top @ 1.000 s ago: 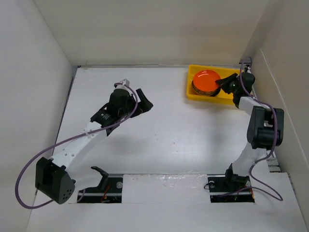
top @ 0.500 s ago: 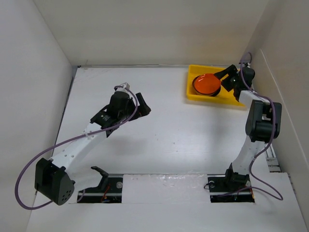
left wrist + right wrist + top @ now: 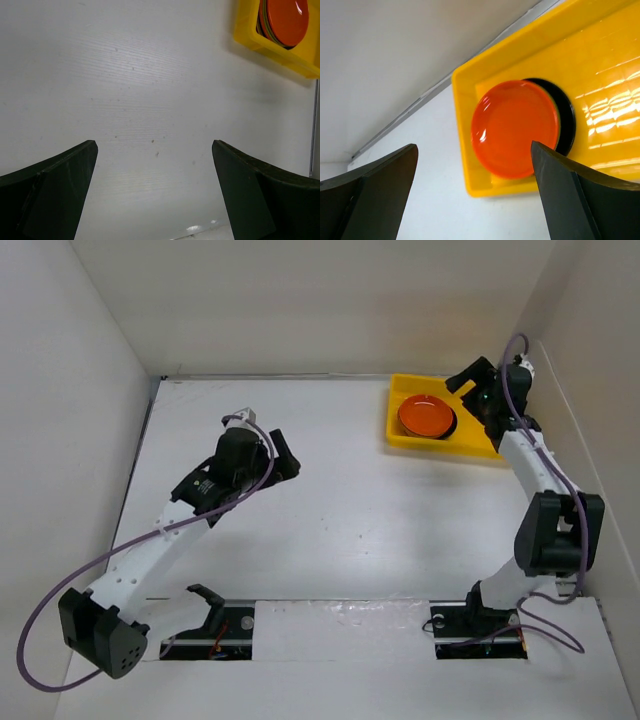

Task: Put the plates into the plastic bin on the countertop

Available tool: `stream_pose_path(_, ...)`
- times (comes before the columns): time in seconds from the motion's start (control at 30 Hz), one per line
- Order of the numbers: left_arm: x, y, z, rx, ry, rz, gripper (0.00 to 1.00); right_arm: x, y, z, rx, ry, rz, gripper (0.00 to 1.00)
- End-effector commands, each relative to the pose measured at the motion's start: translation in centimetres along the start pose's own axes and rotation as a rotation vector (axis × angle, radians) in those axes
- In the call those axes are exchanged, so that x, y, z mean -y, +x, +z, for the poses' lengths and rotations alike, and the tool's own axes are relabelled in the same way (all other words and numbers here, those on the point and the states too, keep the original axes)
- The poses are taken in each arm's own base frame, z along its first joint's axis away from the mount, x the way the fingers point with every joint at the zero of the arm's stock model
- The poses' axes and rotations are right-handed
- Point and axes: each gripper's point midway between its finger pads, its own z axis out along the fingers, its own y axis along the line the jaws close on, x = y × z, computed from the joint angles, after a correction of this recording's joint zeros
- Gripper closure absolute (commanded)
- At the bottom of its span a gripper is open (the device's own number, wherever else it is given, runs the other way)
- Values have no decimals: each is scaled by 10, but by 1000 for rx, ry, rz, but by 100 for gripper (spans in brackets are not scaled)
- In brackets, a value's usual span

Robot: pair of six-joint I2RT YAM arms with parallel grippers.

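An orange plate (image 3: 424,415) tops a stack of plates in the left part of the yellow plastic bin (image 3: 442,445) at the far right of the white countertop (image 3: 350,510). In the right wrist view the orange plate (image 3: 515,127) covers a black plate (image 3: 567,120) inside the plastic bin (image 3: 600,60). My right gripper (image 3: 470,390) hovers over the bin, open and empty, its jaws wide apart above the stack (image 3: 475,150). My left gripper (image 3: 283,453) is open over bare countertop, far left of the bin. The left wrist view shows the plate stack (image 3: 285,20) in the plastic bin (image 3: 250,37).
White walls close in the countertop on the left, back and right. The bin sits close to the right wall and back corner. The right part of the bin holds no plates. Both arm bases stand at the near edge.
My right gripper opened, let go of the orange plate onto the stack, and lifted up and back. The left arm drew a little toward the left.
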Motion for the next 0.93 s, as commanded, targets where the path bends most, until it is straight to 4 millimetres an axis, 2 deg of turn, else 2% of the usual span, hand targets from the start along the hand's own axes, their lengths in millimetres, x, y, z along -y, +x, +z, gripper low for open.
stream_pose_path(0.0, -12, -34, -30, 122, -100, 20, 0, -29, -4, -46, 60, 28, -114, 0)
stream_pose_path(0.03, -12, -44, -37, 152, -123, 18, 0, -36, 17, -59, 14, 25, -144, 0)
stream_pose_path(0.07, -21, -45, -41, 154, -171, 33, 0, -55, 13, -84, 33, -26, -185, 0)
stream_pose_path(0.1, -29, -55, -49, 202, -221, 32, 0, -63, 19, -98, 30, -44, -214, 0)
stream_pose_path(0.13, -30, -64, -57, 229, -243, 29, 0, -73, 39, -114, -8, -61, -256, 0)
stream_pose_path(0.17, -38, -66, -64, 236, -279, 34, 0, -80, 46, -129, -17, -81, -285, 0)
stream_pose_path(0.2, -41, -71, -73, 265, -299, 31, 0, -90, 44, -156, 5, -129, -334, 0)
stream_pose_path(0.23, -52, -76, -85, 302, -350, 32, 0, -97, 61, -175, -35, -154, -379, 0)
stream_pose_path(0.27, -54, -83, -90, 330, -366, 28, 0, -97, 68, -188, -45, -160, -392, 0)
stream_pose_path(0.3, -60, -84, -102, 357, -384, 13, 0, -104, 60, -214, -8, -205, -416, 0)
stream_pose_path(0.37, -69, -89, -120, 411, -409, -8, 0, -102, 73, -242, -47, -249, -468, 0)
stream_pose_path(0.4, -69, -91, -136, 447, -378, -38, 0, -100, 73, -254, -49, -262, -481, 0)
stream_pose_path(0.43, -75, -89, -143, 462, -381, -43, 0, -98, 65, -275, -21, -293, -484, 0)
stream_pose_path(0.5, -78, -82, -152, 472, -346, -54, 0, -86, 63, -300, -35, -297, -501, 0)
stream_pose_path(0.53, -78, -81, -166, 511, -295, -78, 0, -84, 56, -322, -9, -338, -503, 0)
stream_pose_path(0.6, -81, -70, -167, 503, -252, -64, 0, -70, 55, -344, -18, -341, -517, 0)
stream_pose_path(0.67, -84, -63, -183, 540, -189, -96, 0, -62, 46, -371, 21, -380, -510, 0)
stream_pose_path(0.7, -83, -61, -185, 551, -162, -103, 0, -59, 42, -381, 38, -392, -512, 0)
stream_pose_path(0.73, -81, -62, -201, 595, -103, -126, 0, -52, 42, -388, 41, -394, -511, 0)
stream_pose_path(0.8, -83, -62, -212, 634, -66, -145, 0, -49, 36, -406, 84, -442, -490, 0)
stream_pose_path(0.9, -94, -64, -229, 702, -65, -203, 0, -47, 37, -411, 93, -459, -486, 0)
